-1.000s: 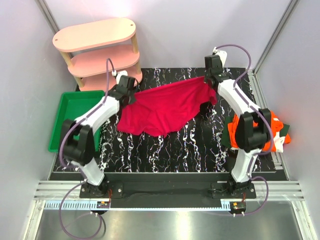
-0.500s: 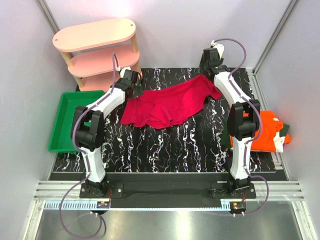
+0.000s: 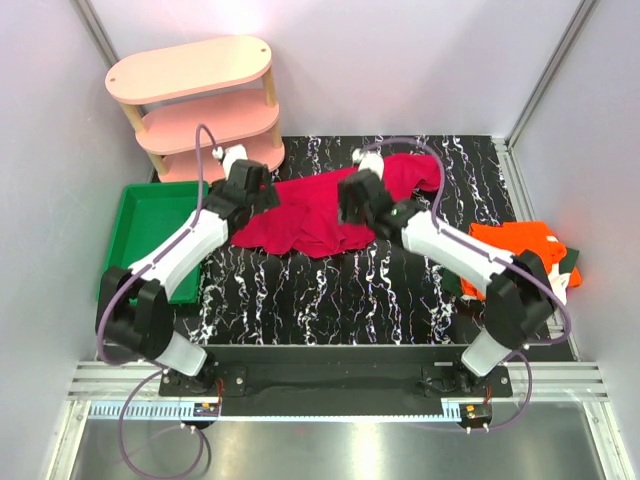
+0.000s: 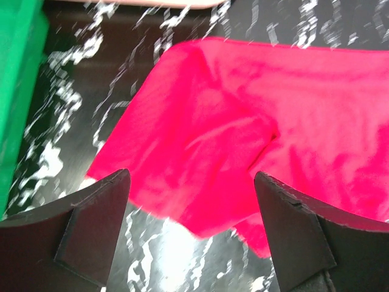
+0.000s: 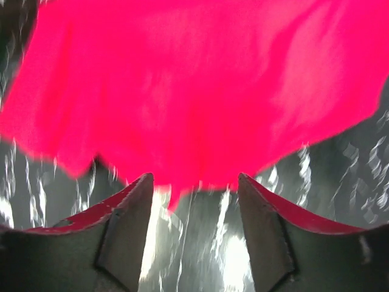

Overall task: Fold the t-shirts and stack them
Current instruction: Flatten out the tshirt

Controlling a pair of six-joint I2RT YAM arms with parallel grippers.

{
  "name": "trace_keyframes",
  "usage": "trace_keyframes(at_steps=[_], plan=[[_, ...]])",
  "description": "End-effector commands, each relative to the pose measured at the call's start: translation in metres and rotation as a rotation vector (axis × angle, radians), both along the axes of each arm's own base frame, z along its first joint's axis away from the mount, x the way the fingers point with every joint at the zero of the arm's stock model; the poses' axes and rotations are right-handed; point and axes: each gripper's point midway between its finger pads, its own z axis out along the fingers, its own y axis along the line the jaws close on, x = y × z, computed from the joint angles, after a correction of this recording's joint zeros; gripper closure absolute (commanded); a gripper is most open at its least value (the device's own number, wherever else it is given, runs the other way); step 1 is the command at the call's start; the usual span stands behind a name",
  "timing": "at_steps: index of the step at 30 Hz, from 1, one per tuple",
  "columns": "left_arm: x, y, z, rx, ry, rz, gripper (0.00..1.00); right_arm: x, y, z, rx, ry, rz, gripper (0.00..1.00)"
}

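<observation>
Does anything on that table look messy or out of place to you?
The red shirt lies rumpled and bunched at the far middle of the table, not spread flat. The orange shirt sits off at the right edge.

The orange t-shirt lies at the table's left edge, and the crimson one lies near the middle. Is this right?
No: the top external view shows the orange t-shirt at the right edge of the table. The crimson t-shirt does lie near the middle.
</observation>
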Motion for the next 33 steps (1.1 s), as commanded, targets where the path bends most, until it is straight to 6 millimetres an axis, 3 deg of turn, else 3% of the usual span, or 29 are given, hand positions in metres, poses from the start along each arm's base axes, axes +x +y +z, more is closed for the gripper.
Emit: trace_keyframes(at_steps=[1, 6, 13, 23, 33], plan=[[-0.02, 0.016, -0.006, 0.003, -0.013, 0.063, 0.12, -0.038, -0.004, -0.009, 0.055, 0.026, -0.025, 0.38], [-0.043, 0.024, -0.02, 0.004, 0.013, 0.069, 0.13, -0.067, -0.008, -0.033, 0.056, 0.076, -0.019, 0.45], [-0.058, 0.022, -0.029, -0.001, 0.041, 0.069, 0.14, -0.076, 0.021, -0.047, 0.07, 0.1, 0.039, 0.47], [-0.073, 0.024, -0.034, 0.008, 0.054, 0.07, 0.14, -0.06, 0.063, -0.074, 0.064, 0.126, 0.083, 0.47], [-0.08, 0.03, -0.036, 0.025, 0.058, 0.074, 0.14, -0.042, 0.077, -0.083, 0.042, 0.115, 0.074, 0.47]])
